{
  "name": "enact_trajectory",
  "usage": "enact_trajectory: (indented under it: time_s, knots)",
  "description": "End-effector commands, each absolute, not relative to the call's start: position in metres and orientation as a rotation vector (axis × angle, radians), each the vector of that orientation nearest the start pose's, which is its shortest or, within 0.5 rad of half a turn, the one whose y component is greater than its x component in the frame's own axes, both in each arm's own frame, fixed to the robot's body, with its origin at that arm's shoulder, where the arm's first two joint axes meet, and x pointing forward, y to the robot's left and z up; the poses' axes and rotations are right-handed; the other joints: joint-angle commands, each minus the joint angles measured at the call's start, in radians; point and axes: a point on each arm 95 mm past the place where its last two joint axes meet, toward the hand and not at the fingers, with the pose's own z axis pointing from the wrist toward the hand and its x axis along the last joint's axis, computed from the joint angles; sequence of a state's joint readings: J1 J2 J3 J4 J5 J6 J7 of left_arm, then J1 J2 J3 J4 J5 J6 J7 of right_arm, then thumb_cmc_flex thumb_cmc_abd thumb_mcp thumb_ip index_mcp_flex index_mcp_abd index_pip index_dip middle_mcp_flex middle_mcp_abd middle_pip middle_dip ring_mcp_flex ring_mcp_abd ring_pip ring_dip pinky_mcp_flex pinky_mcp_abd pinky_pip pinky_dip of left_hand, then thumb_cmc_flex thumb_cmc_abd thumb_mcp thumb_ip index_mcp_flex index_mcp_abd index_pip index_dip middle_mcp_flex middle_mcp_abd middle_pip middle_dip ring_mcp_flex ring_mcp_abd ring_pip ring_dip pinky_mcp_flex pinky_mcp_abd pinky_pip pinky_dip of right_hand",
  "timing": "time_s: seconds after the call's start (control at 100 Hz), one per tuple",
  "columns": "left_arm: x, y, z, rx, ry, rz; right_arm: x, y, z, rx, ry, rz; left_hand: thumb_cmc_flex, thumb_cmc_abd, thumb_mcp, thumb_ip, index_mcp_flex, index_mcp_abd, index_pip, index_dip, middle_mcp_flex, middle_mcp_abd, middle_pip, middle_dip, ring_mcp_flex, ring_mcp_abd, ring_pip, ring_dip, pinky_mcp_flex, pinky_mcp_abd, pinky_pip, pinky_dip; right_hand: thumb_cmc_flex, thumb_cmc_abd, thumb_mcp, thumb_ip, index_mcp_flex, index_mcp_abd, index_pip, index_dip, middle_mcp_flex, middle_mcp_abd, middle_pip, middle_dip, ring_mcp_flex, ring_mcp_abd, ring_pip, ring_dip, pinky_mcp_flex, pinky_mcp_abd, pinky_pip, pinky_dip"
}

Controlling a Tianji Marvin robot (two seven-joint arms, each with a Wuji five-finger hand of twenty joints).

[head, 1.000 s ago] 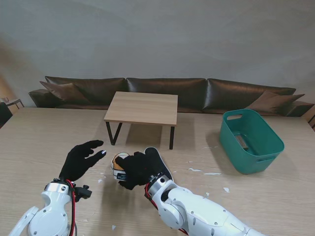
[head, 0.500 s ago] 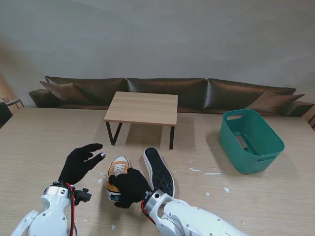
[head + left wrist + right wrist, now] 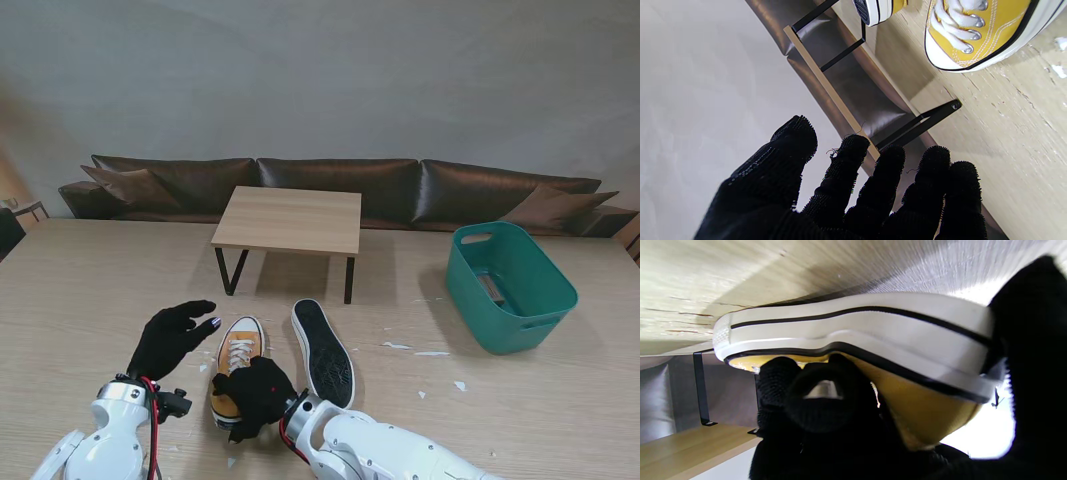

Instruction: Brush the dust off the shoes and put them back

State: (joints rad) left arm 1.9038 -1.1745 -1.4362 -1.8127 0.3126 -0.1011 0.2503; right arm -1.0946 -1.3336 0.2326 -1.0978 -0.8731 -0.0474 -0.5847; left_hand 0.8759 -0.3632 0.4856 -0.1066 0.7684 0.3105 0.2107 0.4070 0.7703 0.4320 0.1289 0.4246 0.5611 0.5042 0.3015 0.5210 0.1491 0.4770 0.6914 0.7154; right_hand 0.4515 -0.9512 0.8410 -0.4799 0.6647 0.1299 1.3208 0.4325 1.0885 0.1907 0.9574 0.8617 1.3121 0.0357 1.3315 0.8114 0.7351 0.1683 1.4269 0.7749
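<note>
Both hands flank the yellow shoe [image 3: 236, 362]: right hand [image 3: 254, 392] grasping, left hand [image 3: 172, 336] spread empty.

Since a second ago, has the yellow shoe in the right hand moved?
Yes. The yellow shoe, held in the right hand, has come nearer to me, away from the small wooden bench, and turned upright with its laces showing.

One sneaker [image 3: 236, 362] sits upright on the surface [image 3: 70, 300], near me. The right hand [image 3: 255, 392] is on its heel end. The left hand [image 3: 170, 335] is just to its left. A second sneaker [image 3: 322, 352] lies upside down, just to the right. A small table [image 3: 288, 220] stands farther from me, behind both. A bin [image 3: 510, 287] sits far to the right. A sofa [image 3: 340, 185] runs behind the surface.
</note>
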Motion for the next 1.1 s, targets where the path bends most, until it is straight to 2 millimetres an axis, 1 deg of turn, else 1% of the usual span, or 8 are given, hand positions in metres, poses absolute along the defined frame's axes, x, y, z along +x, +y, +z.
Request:
enact_trajectory:
  time_s: [0.0, 0.38, 0.58, 0.78, 0.93, 0.97, 0.99, 1.09]
  knots:
    - [0.325, 0.038, -0.318, -1.81, 0.674, -1.963, 0.344, 0.241, -0.422, 0.704, 1.864, 1.934, -0.022, 0.039, -0.019, 0.038, 0.013, 0.011, -0.012, 0.006, 0.0, 0.018, 0.005, 0.012, -0.028, 0.019, 0.014, 0.012, -0.013, -0.001, 0.016, 0.017, 0.152, 0.246, 0.494, 0.137, 0.112, -0.233, 0.024, 0.0, 0.121, -0.197, -0.036, -0.077, 0.007, -0.099, 0.013, 0.012, 0.239, -0.024, 0.051, 0.032]
    - [0.327, 0.037, -0.32, -1.817, 0.687, -1.96, 0.37, 0.243, -0.411, 0.706, 1.879, 1.808, -0.017, 0.042, -0.028, 0.039, 0.015, 0.013, -0.013, 0.008, 0.001, 0.02, 0.005, 0.013, -0.029, 0.022, 0.012, 0.013, -0.014, -0.001, 0.016, 0.018, 0.141, 0.257, 0.478, 0.136, 0.122, -0.252, -0.018, 0.002, 0.102, -0.215, -0.049, -0.073, 0.004, -0.063, -0.133, -0.046, 0.146, -0.023, -0.049, -0.015]
    - [0.328, 0.036, -0.32, -1.818, 0.691, -1.959, 0.378, 0.24, -0.409, 0.716, 1.873, 1.774, -0.016, 0.044, -0.032, 0.04, 0.014, 0.012, -0.014, 0.008, 0.001, 0.02, 0.005, 0.013, -0.029, 0.021, 0.011, 0.013, -0.015, 0.0, 0.014, 0.017, 0.144, 0.251, 0.475, 0.141, 0.124, -0.298, -0.109, -0.001, 0.012, -0.212, -0.117, -0.097, -0.002, -0.036, -0.446, -0.151, 0.014, -0.043, -0.231, -0.152]
    - [0.328, 0.036, -0.32, -1.821, 0.693, -1.956, 0.377, 0.235, -0.408, 0.677, 1.887, 1.778, -0.015, 0.044, -0.034, 0.04, 0.014, 0.013, -0.014, 0.008, -0.001, 0.02, 0.004, 0.012, -0.031, 0.02, 0.01, 0.012, -0.017, -0.003, 0.011, 0.017, 0.014, 0.208, 0.478, 0.14, 0.006, -0.337, -0.263, -0.034, -0.188, -0.176, -0.193, -0.155, -0.152, -0.001, -0.6, -0.169, -0.141, -0.001, -0.296, -0.215]
    - [0.328, 0.036, -0.32, -1.819, 0.7, -1.956, 0.373, 0.233, -0.406, 0.661, 1.902, 1.785, -0.015, 0.045, -0.035, 0.04, 0.014, 0.012, -0.014, 0.008, 0.001, 0.018, 0.005, 0.013, -0.031, 0.019, 0.01, 0.013, -0.017, -0.003, 0.01, 0.017, -0.073, 0.205, 0.464, 0.194, -0.018, -0.309, -0.4, -0.003, -0.286, -0.178, -0.164, -0.22, -0.238, 0.012, -0.63, -0.197, -0.216, 0.005, -0.327, -0.243]
    - [0.328, 0.037, -0.32, -1.817, 0.701, -1.957, 0.372, 0.233, -0.406, 0.659, 1.908, 1.783, -0.015, 0.045, -0.035, 0.04, 0.014, 0.011, -0.013, 0.008, 0.001, 0.02, 0.005, 0.013, -0.031, 0.019, 0.01, 0.013, -0.017, -0.003, 0.01, 0.017, -0.113, 0.223, 0.457, 0.294, -0.027, -0.286, -0.477, 0.051, -0.321, -0.174, -0.168, -0.232, -0.269, 0.021, -0.648, -0.214, -0.241, 0.01, -0.339, -0.253]
    - [0.328, 0.037, -0.32, -1.816, 0.701, -1.957, 0.372, 0.233, -0.406, 0.657, 1.911, 1.782, -0.015, 0.044, -0.036, 0.04, 0.014, 0.012, -0.014, 0.008, 0.0, 0.018, 0.005, 0.012, -0.03, 0.019, 0.01, 0.013, -0.016, -0.004, 0.01, 0.017, -0.124, 0.228, 0.453, 0.316, -0.037, -0.28, -0.493, 0.065, -0.333, -0.173, -0.171, -0.234, -0.281, 0.022, -0.654, -0.217, -0.25, 0.011, -0.343, -0.255]
    - [0.327, 0.037, -0.319, -1.814, 0.701, -1.956, 0.371, 0.232, -0.404, 0.64, 1.93, 1.77, -0.016, 0.045, -0.037, 0.04, 0.013, 0.01, -0.014, 0.008, 0.001, 0.018, 0.005, 0.012, -0.031, 0.019, 0.01, 0.013, -0.016, -0.002, 0.01, 0.018, -0.158, 0.217, 0.422, 0.325, -0.1, -0.266, -0.537, 0.071, -0.391, -0.172, -0.182, -0.243, -0.326, 0.025, -0.679, -0.233, -0.283, 0.008, -0.361, -0.262]
